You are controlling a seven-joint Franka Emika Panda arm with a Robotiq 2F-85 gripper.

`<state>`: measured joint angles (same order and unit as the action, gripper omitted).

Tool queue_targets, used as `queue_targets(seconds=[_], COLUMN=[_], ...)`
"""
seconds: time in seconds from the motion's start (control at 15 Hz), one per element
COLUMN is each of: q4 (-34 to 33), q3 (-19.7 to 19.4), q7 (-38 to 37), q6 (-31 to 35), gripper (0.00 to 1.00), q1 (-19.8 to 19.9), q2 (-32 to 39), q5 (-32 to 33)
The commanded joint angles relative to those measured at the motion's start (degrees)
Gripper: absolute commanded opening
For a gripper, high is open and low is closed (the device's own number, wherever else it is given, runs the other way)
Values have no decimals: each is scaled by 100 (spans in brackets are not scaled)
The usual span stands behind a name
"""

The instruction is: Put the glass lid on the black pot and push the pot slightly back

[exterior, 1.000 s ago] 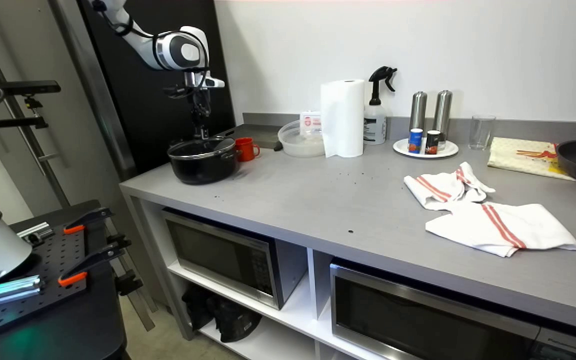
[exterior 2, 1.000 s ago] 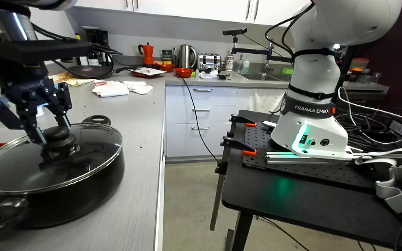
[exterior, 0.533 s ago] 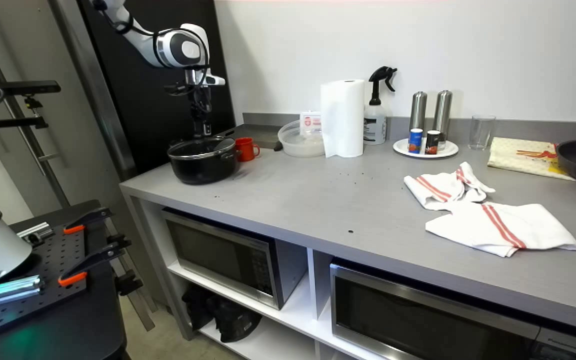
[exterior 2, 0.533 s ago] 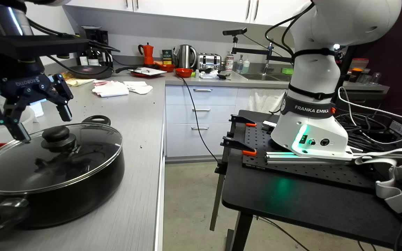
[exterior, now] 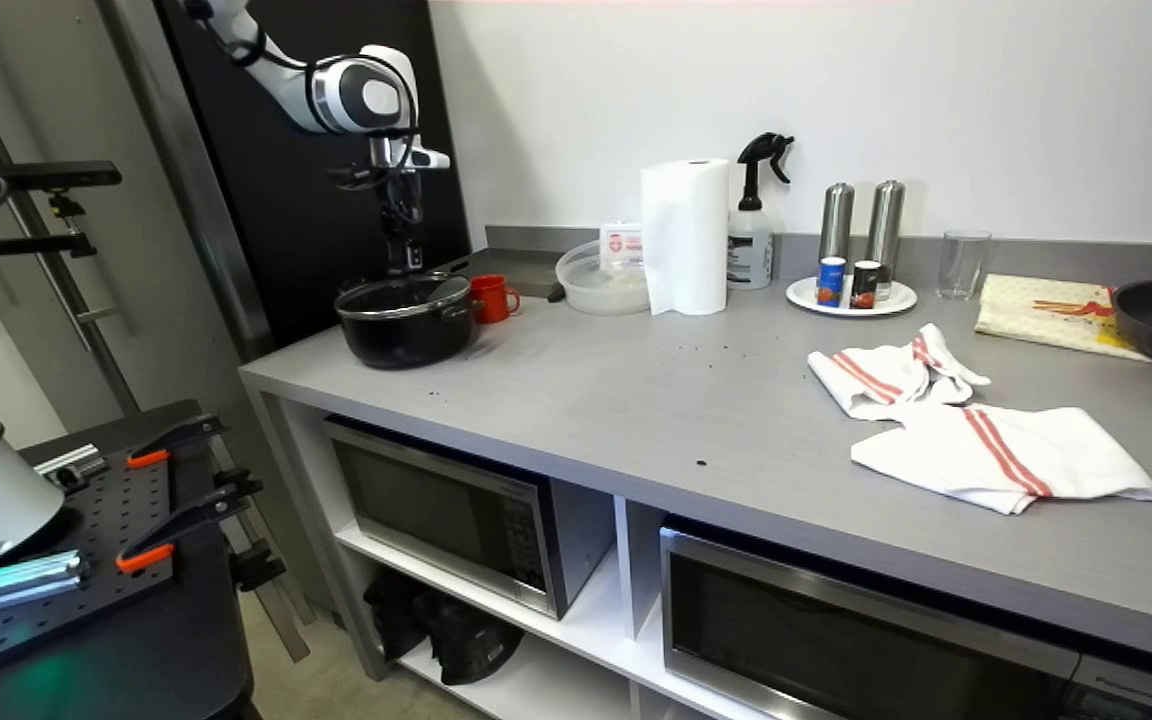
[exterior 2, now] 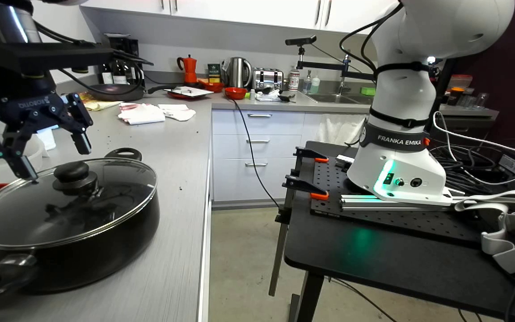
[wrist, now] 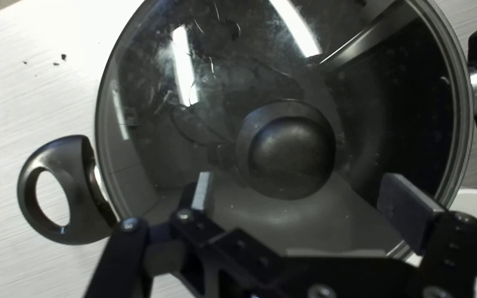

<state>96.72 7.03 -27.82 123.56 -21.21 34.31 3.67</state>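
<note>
The glass lid (exterior 2: 119, 188) lies flat on the black pot (exterior 2: 105, 259), its metal rim following the pot's edge. In the wrist view the lid (wrist: 189, 132) fills most of the picture, its black knob (wrist: 292, 153) near the middle. My gripper (wrist: 300, 194) is open, one finger to either side of the knob and neither touching it. An exterior view shows the gripper (exterior 2: 56, 161) slightly above the knob (exterior 2: 72, 172), with nothing held. The pot (exterior: 411, 340) stands on the counter's near-left corner; its handle (wrist: 56, 190) sticks out beside the lid in the wrist view.
A red mug (exterior: 492, 298) stands close beside the pot, with a clear plastic bowl (exterior: 591, 295) and a paper towel roll (exterior: 688, 240) further along. Striped towels (exterior: 996, 450) lie on the counter. A dark fridge side (exterior: 356, 240) rises behind the arm.
My fingers were around the knob a second ago; they have spread apart and let it go. The gripper has risen a little. Lid and pot have stayed in place.
</note>
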Motion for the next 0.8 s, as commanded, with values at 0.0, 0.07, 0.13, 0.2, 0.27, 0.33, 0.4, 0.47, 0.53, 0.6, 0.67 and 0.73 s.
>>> queue_targets(seconds=[0.0, 0.07, 0.13, 0.2, 0.27, 0.33, 0.4, 0.47, 0.53, 0.6, 0.67, 0.73], q4=[258, 351, 457, 574, 715, 882, 1049, 1215, 1392, 1542, 1711, 1839], q3=[18, 37, 50, 70, 86, 105, 123, 136, 144, 152, 157, 160], q7=[54, 60, 57, 60, 79, 90, 101, 113, 128, 135, 151, 161], q6=[-29, -9, 23, 48, 83, 115, 157, 198, 232, 265, 304, 331], gripper=[100, 100, 100, 100, 100, 100, 100, 100, 100, 100, 100, 100], q1=[-17, -6, 0, 13, 25, 46, 66, 88, 110, 135, 165, 190], q2=[-297, -383, -477, -577, -690, -814, -936, -1049, -1166, -1263, -1362, -1431], q5=[-132, -158, -174, -207, -227, -277, -327, -371, -405, -441, -468, -492])
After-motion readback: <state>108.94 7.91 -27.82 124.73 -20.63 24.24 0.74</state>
